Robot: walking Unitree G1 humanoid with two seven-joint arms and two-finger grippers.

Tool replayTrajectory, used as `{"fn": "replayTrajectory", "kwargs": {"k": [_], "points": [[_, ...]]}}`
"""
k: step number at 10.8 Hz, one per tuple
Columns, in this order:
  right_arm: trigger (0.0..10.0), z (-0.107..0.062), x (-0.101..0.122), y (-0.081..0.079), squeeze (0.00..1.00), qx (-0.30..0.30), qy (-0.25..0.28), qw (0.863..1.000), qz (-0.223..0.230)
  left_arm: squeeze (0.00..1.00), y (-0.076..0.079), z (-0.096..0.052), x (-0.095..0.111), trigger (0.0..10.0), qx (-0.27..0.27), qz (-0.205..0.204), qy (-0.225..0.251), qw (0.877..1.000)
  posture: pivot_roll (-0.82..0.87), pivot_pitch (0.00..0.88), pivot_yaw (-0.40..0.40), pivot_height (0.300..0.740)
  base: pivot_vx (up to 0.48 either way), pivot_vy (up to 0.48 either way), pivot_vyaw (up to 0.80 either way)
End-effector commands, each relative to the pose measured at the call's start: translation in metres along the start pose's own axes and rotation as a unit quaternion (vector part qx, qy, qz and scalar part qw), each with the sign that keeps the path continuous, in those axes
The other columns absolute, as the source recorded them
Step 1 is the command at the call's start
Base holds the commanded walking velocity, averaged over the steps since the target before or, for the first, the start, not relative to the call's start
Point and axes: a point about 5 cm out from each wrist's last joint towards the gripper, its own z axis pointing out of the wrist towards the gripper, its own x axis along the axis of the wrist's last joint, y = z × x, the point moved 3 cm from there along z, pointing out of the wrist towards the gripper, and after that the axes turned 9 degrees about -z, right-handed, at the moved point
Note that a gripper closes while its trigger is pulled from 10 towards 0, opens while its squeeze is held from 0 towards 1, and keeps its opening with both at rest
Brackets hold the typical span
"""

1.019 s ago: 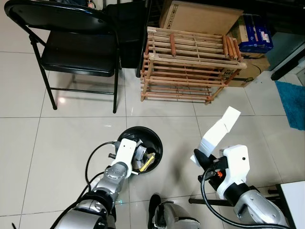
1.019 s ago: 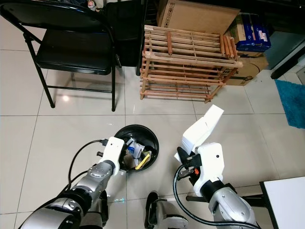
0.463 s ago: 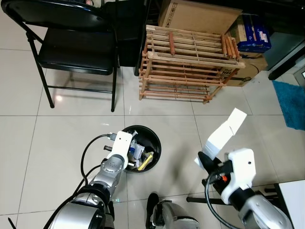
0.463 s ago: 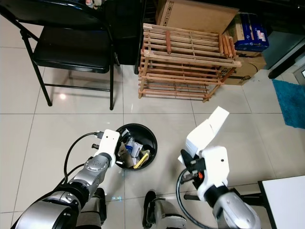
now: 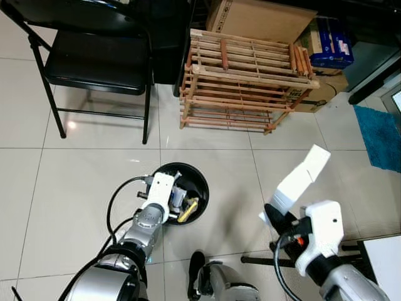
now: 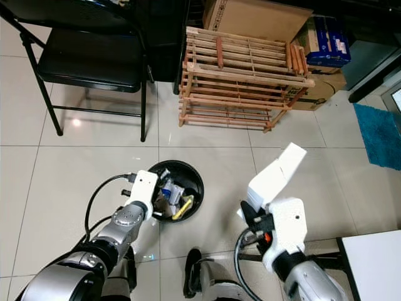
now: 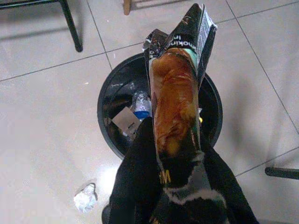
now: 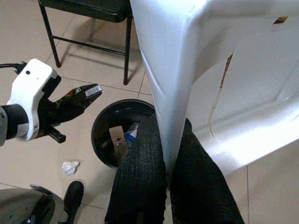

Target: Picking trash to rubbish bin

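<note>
A round black rubbish bin (image 5: 202, 182) stands on the tiled floor, with several bits of trash inside. My left gripper (image 7: 174, 189) is shut on a dark snack wrapper (image 7: 175, 102) with a brown picture, held over the bin (image 7: 105, 100) at its left rim. The same wrapper (image 8: 80, 95) juts from the left gripper's fingers in the right wrist view. To the right of the bin, my right gripper (image 8: 167, 173) is shut on a tall white carton (image 5: 302, 177) that sticks up and away from me. A crumpled white paper ball (image 7: 85, 197) lies on the floor beside the bin.
A black folding chair (image 5: 94, 63) stands at the far left and a wooden slatted rack (image 5: 244, 88) behind the bin, with cardboard boxes (image 5: 263, 19) beyond it. A blue rug (image 5: 379, 135) lies at the right. A white table corner (image 5: 387, 257) is near right.
The whole picture has shifted slightly as the camera moved. My right gripper with the white carton has drifted a little to the right. The left gripper stays at the bin with the wrapper.
</note>
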Motion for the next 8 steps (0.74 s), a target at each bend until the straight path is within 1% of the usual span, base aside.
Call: {"fn": "replayTrajectory", "kwargs": {"k": [1, 2, 3, 8], "points": [[10.0, -0.0052, -0.0021, 0.0036, 0.00, -0.011, -0.013, 1.000, -0.004, 0.76, 0.0108, -0.0012, -0.0072, 10.0, -0.008, -0.005, -0.009, 1.000, -0.05, 0.343, -0.254, 0.740, 0.000, 0.000, 0.00], [10.0, -0.0050, -0.0016, 0.0032, 0.00, -0.011, -0.013, 1.000, -0.003, 0.95, 0.0115, -0.0012, -0.0069, 10.0, -0.010, -0.005, -0.008, 1.000, -0.05, 0.343, -0.254, 0.740, 0.000, 0.000, 0.00], [10.0, -0.0053, -0.0015, 0.0033, 0.00, -0.013, -0.013, 1.000, -0.003, 1.00, 0.0117, -0.0014, -0.0076, 10.0, -0.010, -0.005, -0.008, 1.000, -0.05, 0.342, -0.252, 0.740, 0.000, 0.000, 0.00], [10.0, -0.0048, -0.0012, 0.0036, 0.00, -0.016, -0.010, 1.000, -0.001, 1.00, 0.0066, -0.0016, -0.0049, 10.0, -0.001, 0.001, 0.006, 1.000, -0.04, 0.338, -0.248, 0.740, 0.000, 0.000, 0.00]]}}
